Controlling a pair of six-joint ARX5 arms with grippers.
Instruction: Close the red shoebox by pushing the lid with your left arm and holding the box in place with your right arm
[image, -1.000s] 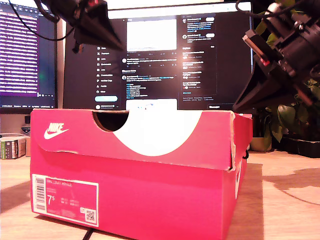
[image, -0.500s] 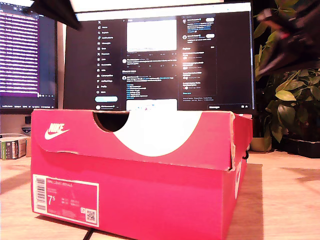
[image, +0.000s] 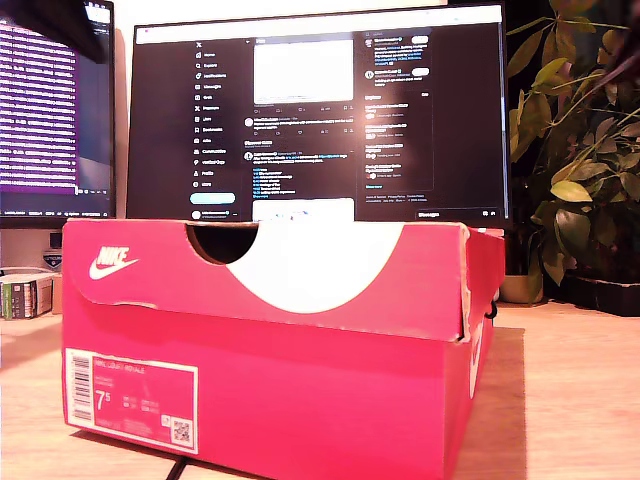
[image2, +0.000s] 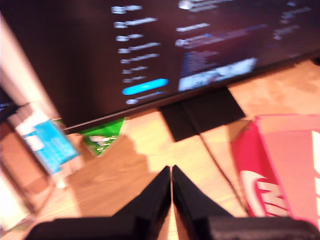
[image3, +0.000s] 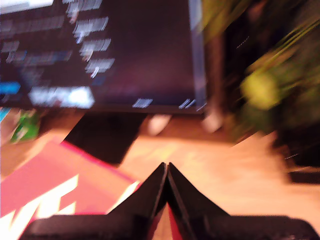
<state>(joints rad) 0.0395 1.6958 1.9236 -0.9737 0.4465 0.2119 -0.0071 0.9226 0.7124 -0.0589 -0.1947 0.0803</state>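
While its lid (image: 270, 265) sits down, the shoebox (image: 280, 400) seems shut.

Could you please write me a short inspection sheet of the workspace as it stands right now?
Surface: light wooden desk, bare on the exterior view's right.
Job's things: red cardboard shoebox with its white-swooshed lid lying on top; a torn corner shows on the exterior view's right.
Clutter: small green and white carton at the exterior view's left edge.
Grippers: my first gripper and my second gripper are both shut and empty, above the desk, touching nothing.
Cables: a dark cable runs out under the box front.
Surroundings: large dark monitor behind the box, a second screen beside it, a leafy green plant.
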